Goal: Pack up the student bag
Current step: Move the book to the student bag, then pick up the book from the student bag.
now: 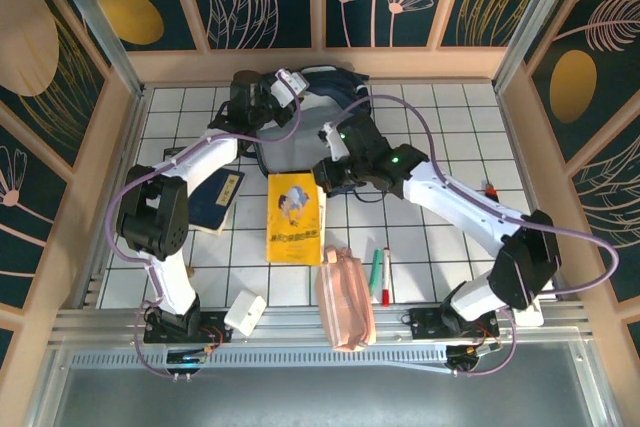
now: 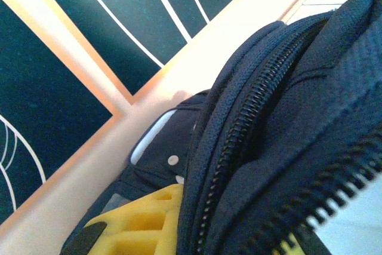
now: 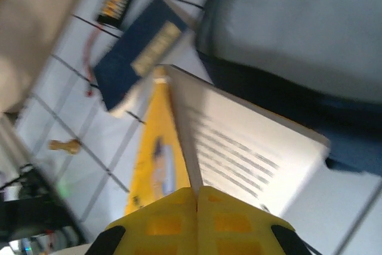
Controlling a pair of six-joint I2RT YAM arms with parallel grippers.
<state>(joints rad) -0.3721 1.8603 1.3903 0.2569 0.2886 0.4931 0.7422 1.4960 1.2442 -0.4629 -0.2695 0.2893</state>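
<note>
Student bag (image 1: 290, 142) is lying at the far edge of the tiled table (image 1: 450, 247), middle, mouth facing the near edge and grey lining showing. Left gripper (image 2: 218, 234) is pinching the bag's zippered rim, navy fabric squeezed between its yellow fingers, propping the mouth up. Right gripper (image 3: 197, 207) is clamped on the far edge of the yellow book (image 1: 295, 217), seemingly on the cover, since the wrist view is showing a lined white page underneath. The book is lying mid-table, just in front of the bag mouth.

Navy notebook (image 1: 215, 197) is sitting toward the left edge. Pink pouch (image 1: 345, 297), green marker (image 1: 377, 272) and red marker (image 1: 387, 275) are lying near the near edge.

Handling guess: the bag is soft and floppy, so it is likely sagging shut once released. Best hold is the stiff zipper seam at the rim rather than the loose panel. The fabric is grippy, not fragile, and light while unfilled.
</note>
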